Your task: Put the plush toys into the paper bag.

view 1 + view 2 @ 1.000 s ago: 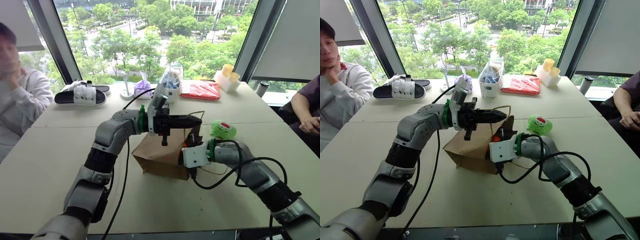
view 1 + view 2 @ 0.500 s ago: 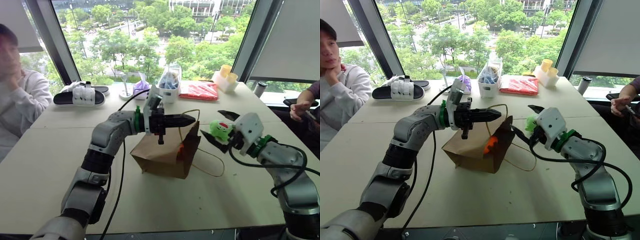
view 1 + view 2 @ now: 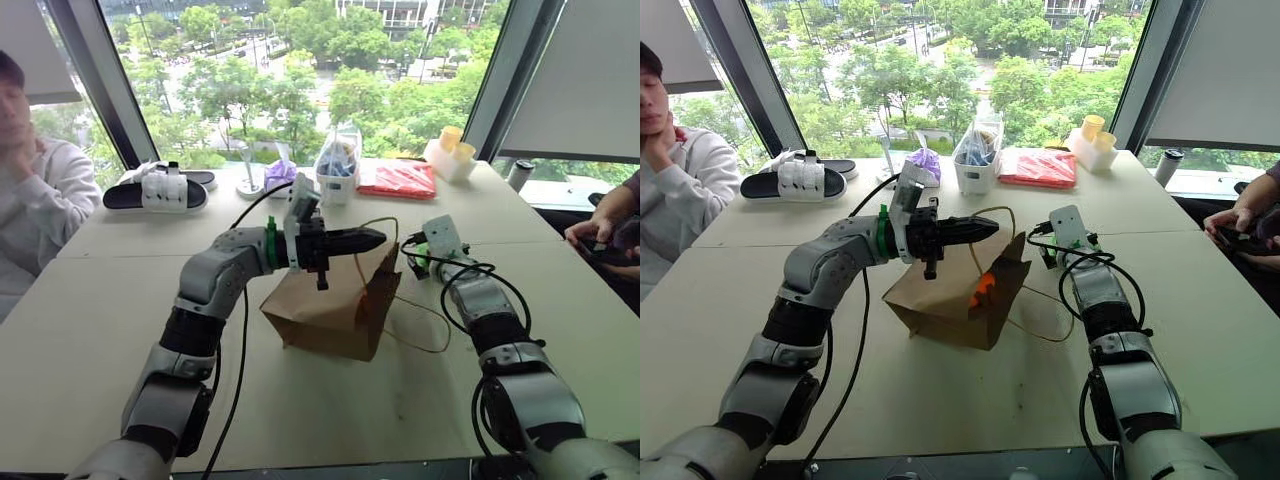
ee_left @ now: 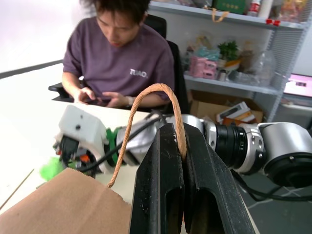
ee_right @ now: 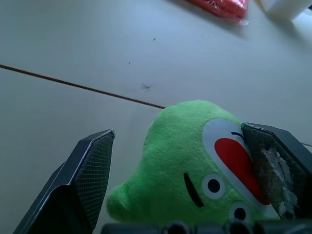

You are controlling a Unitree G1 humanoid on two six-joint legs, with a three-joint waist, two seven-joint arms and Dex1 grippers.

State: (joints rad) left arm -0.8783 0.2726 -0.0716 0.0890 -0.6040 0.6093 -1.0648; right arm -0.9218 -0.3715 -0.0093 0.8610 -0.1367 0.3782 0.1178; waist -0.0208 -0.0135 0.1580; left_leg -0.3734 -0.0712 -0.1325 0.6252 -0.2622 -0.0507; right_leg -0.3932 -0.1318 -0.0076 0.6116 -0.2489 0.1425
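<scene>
Green plush toy (image 5: 195, 170) sits between the right gripper (image 5: 187, 170)'s parted fingers, seemingly ungripped.

We see matt, creased brown kraft paper on the paper bag (image 3: 325, 315), its handle (image 4: 146, 117) of twisted tan cord; fuzzy green pile cloth on the plush toy (image 5: 195, 165); textured black gripper fingers (image 5: 85, 180); a smooth, matt pale counter (image 3: 90, 330).

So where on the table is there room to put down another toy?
The near table in front of the paper bag is bare, and so is the wide stretch left of the bag, below the slipper. The far edge is crowded: purple pouch, clear plastic bag, red packet and white cup holder.
</scene>
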